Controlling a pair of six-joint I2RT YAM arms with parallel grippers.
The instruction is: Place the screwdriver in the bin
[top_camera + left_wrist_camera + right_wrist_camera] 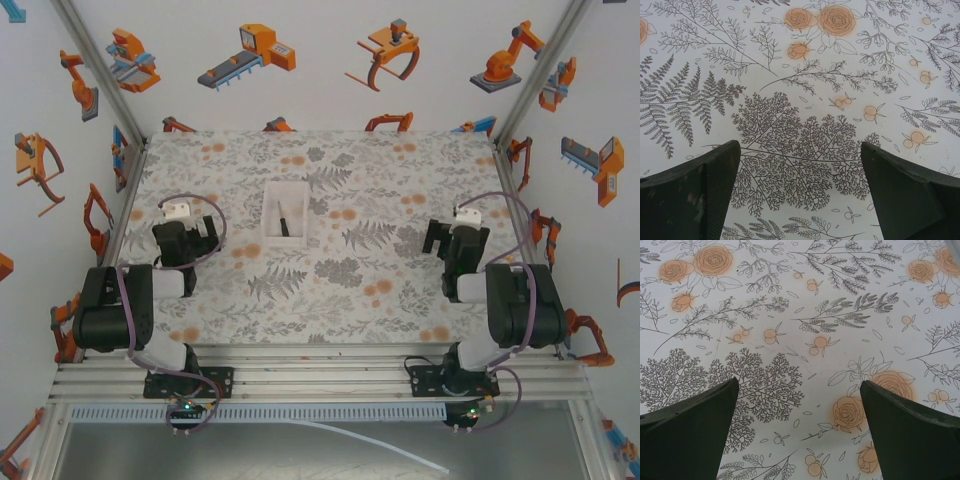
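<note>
Translucent white plastic bin (285,213), rectangular and low-walled, is set on the floral-printed table cover (350,290), toward the far middle of the table and between the two arms. Black screwdriver (285,223), short and thin, is seen lying inside the bin, on its floor, roughly along the bin's length. Left gripper (800,145) is held over bare printed cloth, well apart from the bin on its left side; its dark fingers (695,190) are spread wide, with nothing between them. Right gripper (800,381) is likewise held over the cloth, well to the right of the bin, fingers (910,430) parted wide and nothing gripped. Fern, branch and orange rose motifs are shown beneath both tools.
</note>
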